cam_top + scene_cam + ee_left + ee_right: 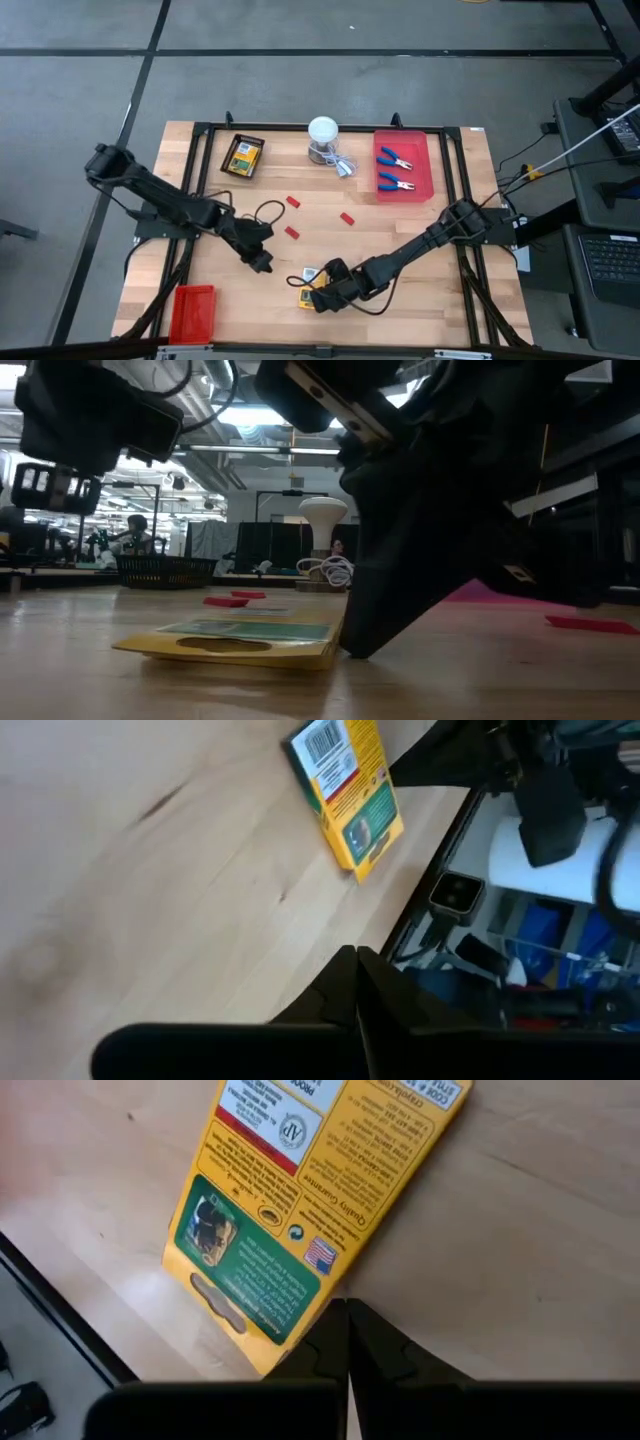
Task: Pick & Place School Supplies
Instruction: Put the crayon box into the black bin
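Observation:
A yellow-orange-green crayon box [306, 297] lies flat on the wooden table near its front edge, and also shows as the box [300, 1200] and the box [345, 795] in the wrist views. My right gripper [347, 1308] is shut, with its tips down at the table beside the box. My left gripper [264, 264] is shut over bare wood, left of the box and apart from it. A second crayon box [243, 155] lies in a black tray at the far left. Two blue-handled pliers [398, 170] lie in a red tray. Three red blocks [293, 202] lie mid-table. My right gripper stands with its shut fingertips [335, 1320] against the crayon box's long edge [300, 1335], close to a corner. The fingers slant down from the table's right side. The box lies flat on the table [240, 638]. I cannot tell whether the tips press on it.
A white round-topped container [323, 135] stands at the far middle, with a coiled cord beside it. A red tray [425, 165] sits at the far right. Another flat red tray [193, 312] lies at the near left corner. Black frame rails [205, 150] border the table.

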{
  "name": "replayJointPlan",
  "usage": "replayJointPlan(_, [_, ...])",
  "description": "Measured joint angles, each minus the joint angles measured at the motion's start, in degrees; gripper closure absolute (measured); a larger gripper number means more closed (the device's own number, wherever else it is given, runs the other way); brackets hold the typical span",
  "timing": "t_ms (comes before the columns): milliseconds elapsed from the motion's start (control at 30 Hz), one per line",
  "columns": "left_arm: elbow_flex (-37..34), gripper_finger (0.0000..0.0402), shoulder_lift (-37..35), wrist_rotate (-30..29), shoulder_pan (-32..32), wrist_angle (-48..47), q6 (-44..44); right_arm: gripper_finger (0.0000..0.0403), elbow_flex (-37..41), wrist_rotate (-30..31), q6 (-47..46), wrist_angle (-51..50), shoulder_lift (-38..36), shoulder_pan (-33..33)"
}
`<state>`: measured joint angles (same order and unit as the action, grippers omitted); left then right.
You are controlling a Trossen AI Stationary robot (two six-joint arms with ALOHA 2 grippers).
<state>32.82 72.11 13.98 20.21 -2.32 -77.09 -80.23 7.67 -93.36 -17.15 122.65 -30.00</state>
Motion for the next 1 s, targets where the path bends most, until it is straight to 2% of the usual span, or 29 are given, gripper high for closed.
replayJointPlan(267, [0.02,0.0399,10.28,-0.05,0.39,9.89,-3.35,0.0402,0.02,2.30,-0.08,0.08,0.04,0.44])
replayJointPlan(467, [0.02,0.0399,15.49,-2.10,-0.09,11.94,-5.03,0.0402,0.08,4.79,-0.15,1.06,0.13,0.63])
replayJointPlan(733, [2.72,0.0399,20.48,-5.70,-0.07,11.29,-6.30,0.0403,0.09,6.20,0.79,3.99,0.13,0.99])
replayJointPlan(1000, [9.05,0.0400,25.79,-5.94,0.00,4.46,0.36,0.0403,0.09,7.53,0.79,5.78,0.13,1.09])
